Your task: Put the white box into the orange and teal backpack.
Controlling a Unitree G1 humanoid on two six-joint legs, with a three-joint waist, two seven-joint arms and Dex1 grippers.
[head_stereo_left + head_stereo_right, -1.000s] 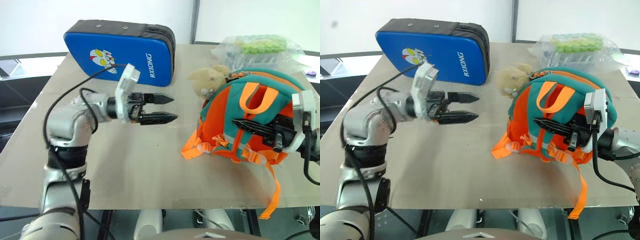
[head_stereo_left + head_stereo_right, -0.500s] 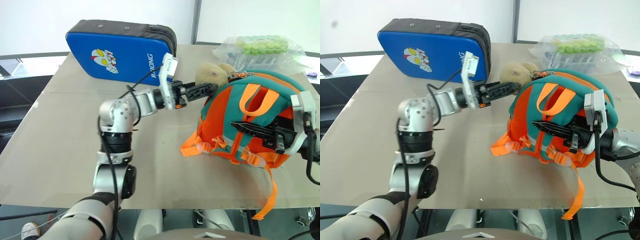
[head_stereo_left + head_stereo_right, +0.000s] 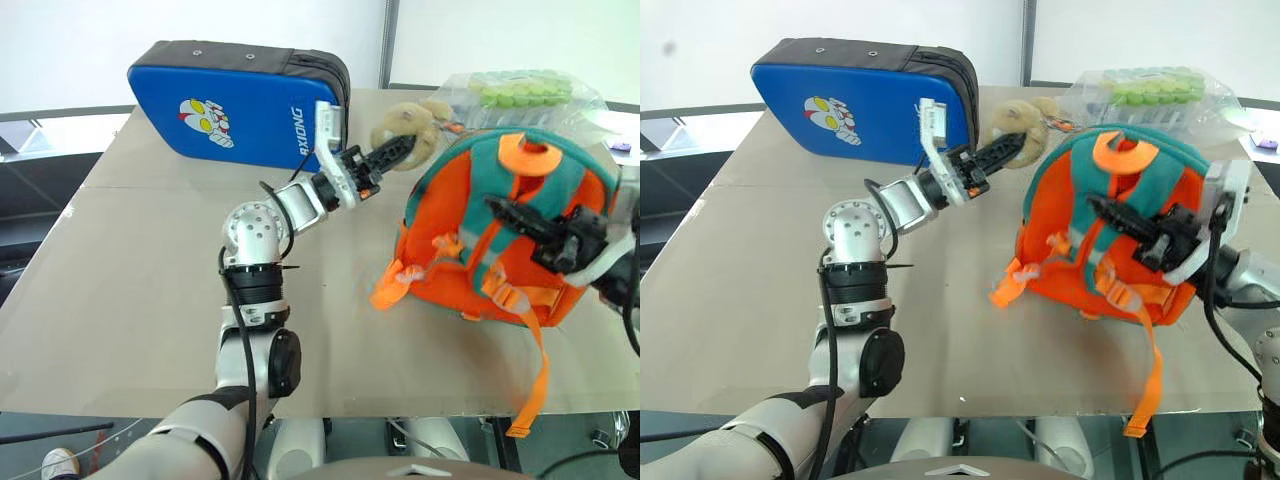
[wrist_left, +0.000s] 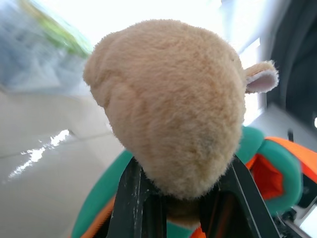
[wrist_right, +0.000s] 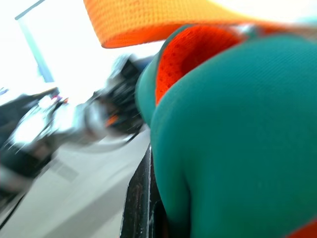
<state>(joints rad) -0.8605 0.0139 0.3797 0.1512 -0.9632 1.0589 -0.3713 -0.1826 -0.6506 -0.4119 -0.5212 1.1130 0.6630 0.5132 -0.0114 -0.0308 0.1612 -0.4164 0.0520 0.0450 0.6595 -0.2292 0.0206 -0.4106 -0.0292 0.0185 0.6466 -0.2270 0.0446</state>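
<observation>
The orange and teal backpack [image 3: 470, 235] stands nearly upright on the right side of the table. Its beige plush charm [image 3: 410, 128] hangs at its upper left corner. My left gripper [image 3: 395, 152] reaches across from the left and is shut on the charm; in the left wrist view the plush charm [image 4: 168, 104] sits between the black fingers [image 4: 136, 198]. My right gripper [image 3: 512, 212] is shut on the teal and orange strap on the backpack's front, and the right wrist view has teal fabric [image 5: 237, 139] pressed against it. The white box is out of view.
A large blue padded case [image 3: 240, 100] with a cartoon print stands at the back left. A clear plastic bag [image 3: 520, 92] with green items lies behind the backpack. The tan table [image 3: 120, 260] has open surface on the left and front.
My left gripper swung right to the plush charm and closed on it. The backpack has been tilted and raised a little, with my right gripper still on its strap.
</observation>
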